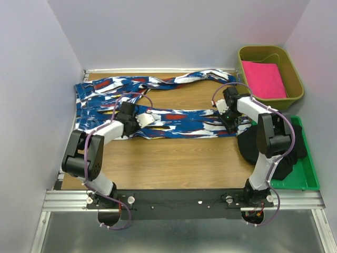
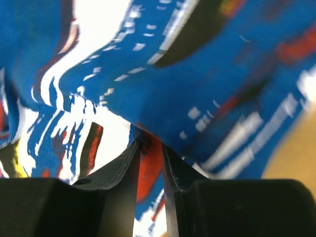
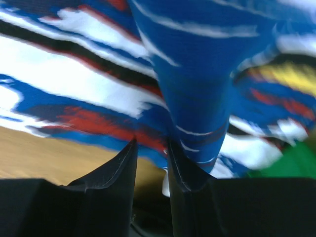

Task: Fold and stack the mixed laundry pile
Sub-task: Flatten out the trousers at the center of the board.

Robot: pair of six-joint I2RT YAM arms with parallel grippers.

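**Blue cloth** (image 1: pixel 179 120): spread on the counter (image 1: pixel 174 158) in a long U. One leg runs along the far edge, the other across the middle, and they join at the left. Not yet folded.

**Left fingers** (image 2: pixel 123 170): down on the near leg, toward its left part. They are still part open, with a ridge of red-and-blue fabric between them, not yet pinched.

**Right fingers** (image 3: pixel 123 170): at the near leg's right end. A raised blue fold stands right at the tips, so I read it as pinched, though the contact itself is blurred.

**Black garment** (image 1: pixel 248 145): bunched on the green tray (image 1: pixel 308 182) at right, beneath the right arm.

**Pink cloth** (image 1: pixel 263 79): in the olive bin (image 1: pixel 258 48), far right. Leave it.

**Judgement:** you are at the first fold of this garment, with both hands on one leg. This is early in the task and only the pink cloth is folded.

**Next move calls for:**
- Lift both ends together, level, and carry the near leg over onto the far leg so the edges line up.
- Keep the span taut. A thin pinch may slip.
- Close the left fingers and check that each pinch has a firm bite before you lift.
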